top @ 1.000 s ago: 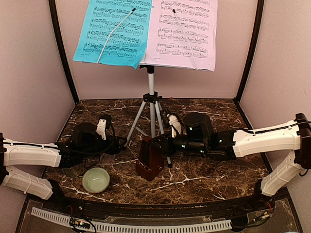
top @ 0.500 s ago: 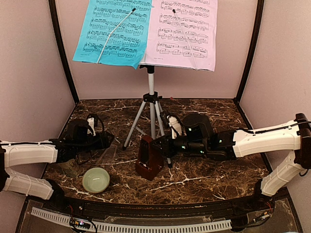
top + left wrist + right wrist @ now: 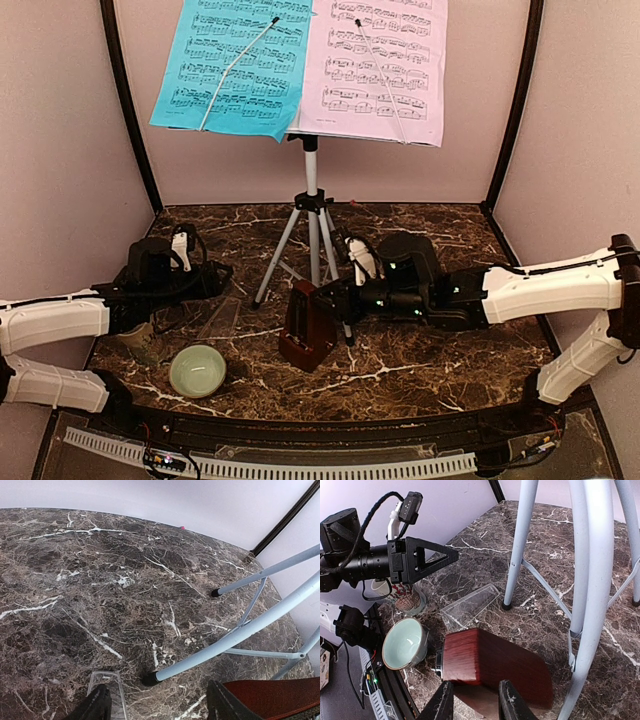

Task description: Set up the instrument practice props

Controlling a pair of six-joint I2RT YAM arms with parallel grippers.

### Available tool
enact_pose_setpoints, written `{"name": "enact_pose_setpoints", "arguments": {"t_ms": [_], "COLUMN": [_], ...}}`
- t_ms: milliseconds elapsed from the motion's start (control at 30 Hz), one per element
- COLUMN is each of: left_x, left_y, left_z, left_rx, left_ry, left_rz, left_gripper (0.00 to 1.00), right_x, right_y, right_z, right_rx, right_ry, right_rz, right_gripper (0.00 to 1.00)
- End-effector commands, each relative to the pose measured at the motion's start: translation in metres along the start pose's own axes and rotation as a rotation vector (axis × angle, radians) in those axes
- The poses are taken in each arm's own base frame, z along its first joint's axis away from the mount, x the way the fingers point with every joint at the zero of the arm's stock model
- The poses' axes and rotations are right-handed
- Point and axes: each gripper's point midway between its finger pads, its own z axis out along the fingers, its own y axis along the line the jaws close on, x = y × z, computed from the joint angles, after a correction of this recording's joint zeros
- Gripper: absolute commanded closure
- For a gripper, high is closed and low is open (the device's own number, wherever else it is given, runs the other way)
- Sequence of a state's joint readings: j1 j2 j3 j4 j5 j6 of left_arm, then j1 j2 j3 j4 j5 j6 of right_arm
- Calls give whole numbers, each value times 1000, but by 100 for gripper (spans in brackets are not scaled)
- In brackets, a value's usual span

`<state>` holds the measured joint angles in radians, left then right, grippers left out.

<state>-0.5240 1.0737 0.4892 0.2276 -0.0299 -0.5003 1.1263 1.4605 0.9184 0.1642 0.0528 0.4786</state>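
The silver tripod music stand (image 3: 312, 215) stands mid-table, its desk carrying a blue page (image 3: 235, 65) and a pink page (image 3: 375, 65). In front of it the dark-red metronome (image 3: 305, 322) stands nearly upright on the marble. My right gripper (image 3: 338, 298) is opening around it from the right; in the right wrist view its fingers (image 3: 442, 705) straddle the red body (image 3: 490, 662). Over to the left my left gripper (image 3: 215, 280) hangs open and holds nothing. The left wrist view shows it (image 3: 157, 710) short of a tripod foot (image 3: 150, 679).
A clear plastic cover (image 3: 222, 318) lies flat between the left gripper and the metronome. Near the front left edge stands a pale green bowl (image 3: 197, 370). The patterned mug (image 3: 402, 597) sits under the left arm. The tripod legs spread just behind the metronome.
My left arm has pulled back to the left, away from the metronome, with its jaws slightly wider. The metronome has stayed nearly upright in the right gripper.
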Motion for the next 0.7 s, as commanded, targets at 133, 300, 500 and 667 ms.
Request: {"name": "enact_pose_setpoints", "arguments": {"t_ms": [133, 300, 500, 667], "left_x": [-11, -13, -18, -31], "left_y": [-7, -8, -12, -16], "left_z": [-7, -8, -10, -14], "left_rx": [28, 31, 32, 28], "left_ry": [-17, -23, -21, -29], "left_rz": [23, 32, 62, 103], "left_gripper": [32, 32, 32, 31], "right_x": [-34, -52, -74, -85], "right_y": [17, 22, 30, 24], "right_z": [-15, -25, -36, -45], "right_rx": [-36, -36, -38, -9], "right_ry": [-92, -128, -171, -191], "right_rz": [-24, -52, -80, -103], "right_gripper": [65, 62, 59, 57]}}
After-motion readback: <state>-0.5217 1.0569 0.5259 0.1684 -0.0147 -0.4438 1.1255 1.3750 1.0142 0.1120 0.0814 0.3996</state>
